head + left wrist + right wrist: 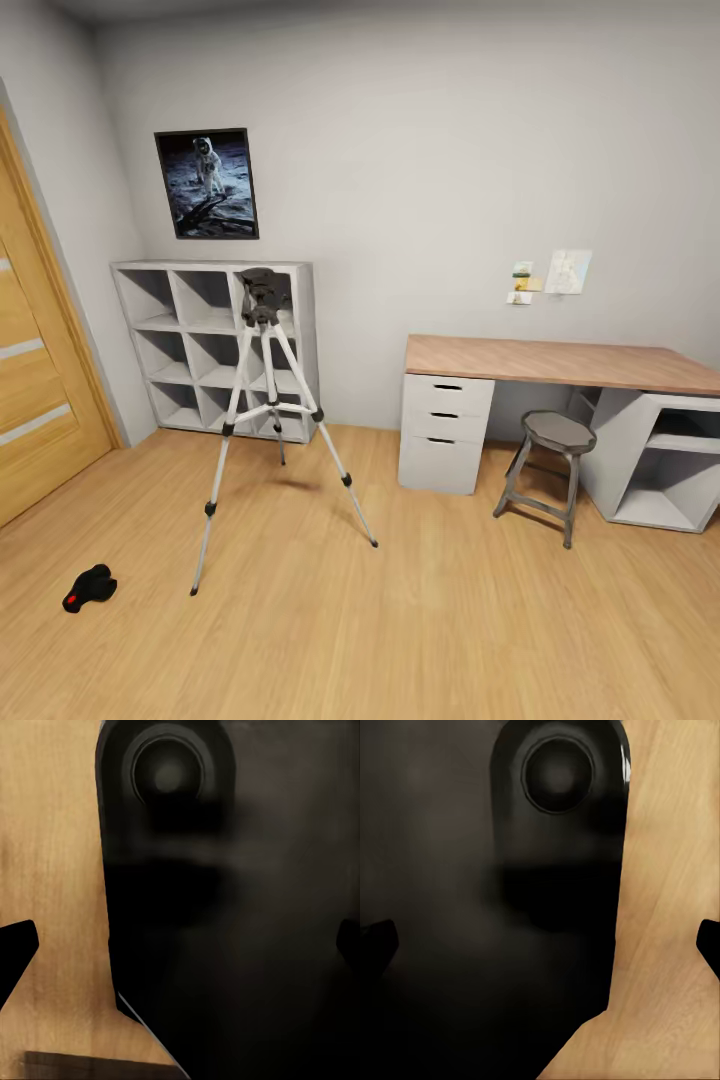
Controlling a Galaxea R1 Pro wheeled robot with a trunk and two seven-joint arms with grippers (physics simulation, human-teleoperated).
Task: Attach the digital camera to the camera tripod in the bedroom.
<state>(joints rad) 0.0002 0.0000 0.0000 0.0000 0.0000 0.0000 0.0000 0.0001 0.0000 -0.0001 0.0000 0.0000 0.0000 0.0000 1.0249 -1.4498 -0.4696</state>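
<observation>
Two things matter here and both sit on the wood floor: the tripod and the camera. Taking the tripod as the landmark, it stands upright in front of the cube shelf, legs splayed wide so it stays stable, long axis vertical, its dark head up top facing roughly toward the viewer. The camera lies on the floor a fair way out from the tripod's nearest foot, on the door side and closer to the robot. It's lying flat rather than upright, long axis running diagonally along the floor, red button end pointing away from the tripod toward the near side. Too small to tell which way the lens faces. I'd guess it's just been left there as the starting spot, so it needs picking up first.

On the other side of the tripod are the desk and a grey stool, well apart from it.

Both wrist views look down past dark robot bodywork at the floor, so the arms seem tucked in for driving. Left end effector: fingertip edges sit far apart, nothing between them, so released. Right end effector: same, spread and empty.
</observation>
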